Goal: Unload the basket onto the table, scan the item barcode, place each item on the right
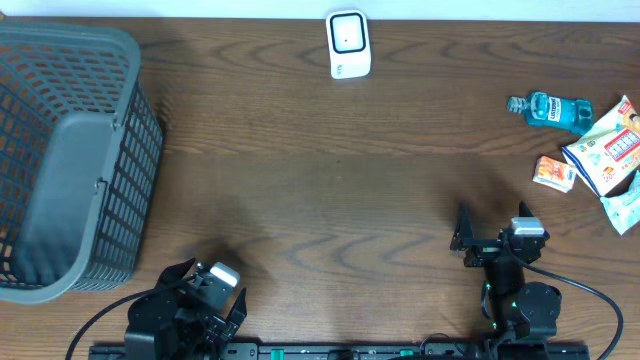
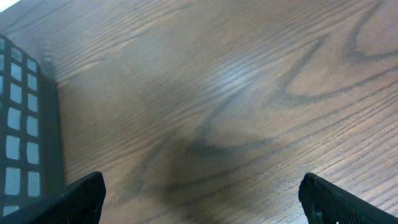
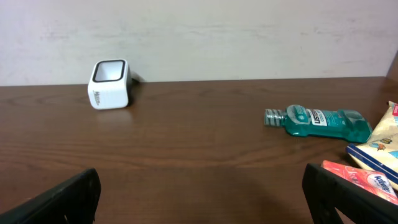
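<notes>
Two arms rest at the near edge of the dark wooden table point(image 1: 320, 180), and both tools are released, holding nothing. The left gripper point(image 2: 205, 199) has its jaws spread wide over bare wood grain, its dark fingertips point(image 2: 81, 199) showing only at the bottom corners of its wrist view, and the grey mesh basket point(image 1: 140, 170) stands just to its left. That basket fills the left end of the table in the overhead view and stands upright with its mouth open. The right gripper point(image 3: 202, 193) is likewise fully parted and grips nothing, and it faces across the table toward the pale wall point(image 3: 199, 37). The white barcode scanner point(image 1: 349, 44) stands at the far edge near the middle of the table, well apart from both arms; in the right wrist view its dark window is tilted upward. The items to be scanned lie together at the right end of the table, beyond the right arm. The teal mouthwash bottle point(image 1: 552, 109) lies on its side with its cap pointing left. Nearer the arms are a small orange box point(image 1: 555, 173) and a white and orange snack packet point(image 1: 610, 150), which sit close together, and a pale packet point(image 1: 628, 205) lies at the table's right edge. No item is touching either gripper.
</notes>
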### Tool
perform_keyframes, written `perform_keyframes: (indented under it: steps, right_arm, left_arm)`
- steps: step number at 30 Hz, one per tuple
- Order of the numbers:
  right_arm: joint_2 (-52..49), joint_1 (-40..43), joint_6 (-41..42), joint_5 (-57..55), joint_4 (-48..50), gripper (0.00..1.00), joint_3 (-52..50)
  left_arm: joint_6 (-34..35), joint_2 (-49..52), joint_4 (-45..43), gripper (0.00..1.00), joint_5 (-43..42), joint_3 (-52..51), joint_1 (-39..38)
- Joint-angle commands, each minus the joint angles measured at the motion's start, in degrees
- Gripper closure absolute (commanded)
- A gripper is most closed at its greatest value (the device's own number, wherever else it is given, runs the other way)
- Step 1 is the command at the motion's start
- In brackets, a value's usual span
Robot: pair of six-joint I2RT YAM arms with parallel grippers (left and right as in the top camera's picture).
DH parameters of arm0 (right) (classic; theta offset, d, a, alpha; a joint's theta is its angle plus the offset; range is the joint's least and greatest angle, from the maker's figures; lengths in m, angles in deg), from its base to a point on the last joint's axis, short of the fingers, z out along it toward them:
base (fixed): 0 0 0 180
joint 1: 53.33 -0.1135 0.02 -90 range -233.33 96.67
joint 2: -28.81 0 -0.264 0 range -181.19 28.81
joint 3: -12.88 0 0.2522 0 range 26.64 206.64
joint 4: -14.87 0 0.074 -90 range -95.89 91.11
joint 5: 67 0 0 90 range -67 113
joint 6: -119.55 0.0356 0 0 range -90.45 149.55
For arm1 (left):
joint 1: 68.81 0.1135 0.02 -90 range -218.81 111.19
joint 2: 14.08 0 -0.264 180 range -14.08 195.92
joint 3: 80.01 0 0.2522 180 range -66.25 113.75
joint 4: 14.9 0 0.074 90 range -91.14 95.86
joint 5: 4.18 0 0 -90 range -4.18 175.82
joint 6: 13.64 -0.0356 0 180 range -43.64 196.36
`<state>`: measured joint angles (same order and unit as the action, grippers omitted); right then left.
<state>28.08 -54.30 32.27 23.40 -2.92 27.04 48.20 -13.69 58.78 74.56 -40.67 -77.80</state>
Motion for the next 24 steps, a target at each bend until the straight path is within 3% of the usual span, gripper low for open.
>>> perform_keyframes:
  steps: [1, 9, 13, 17, 24]
  right_arm:
    - [0.42, 0.57, -0.68, -0.46, -0.24, 0.01, -0.09]
    - [0.42, 0.57, -0.66, -0.46, -0.24, 0.01, -0.09]
    - [0.42, 0.57, -0.66, -0.48, -0.24, 0.01, -0.09]
    - [0.42, 0.55, -0.66, -0.46, -0.24, 0.01, -0.09]
    - [0.42, 0.55, -0.68, -0.48, -0.24, 0.01, -0.09]
  left_arm:
    - [-0.33, -0.26, -0.79, 0.01, -3.72, -0.37, 0.22]
    - [-0.07, -0.26, -15.72, 0.01, -7.91, -2.05, 0.37]
    - [10.38, -0.26, -28.55, 0.01, -3.8, -7.89, 2.14]
    - [15.85, -0.28, -37.24, 0.01, -3.63, -12.15, 4.87]
    - [20.81, -0.28, -40.39, 0.01, 2.14, -15.06, 6.84]
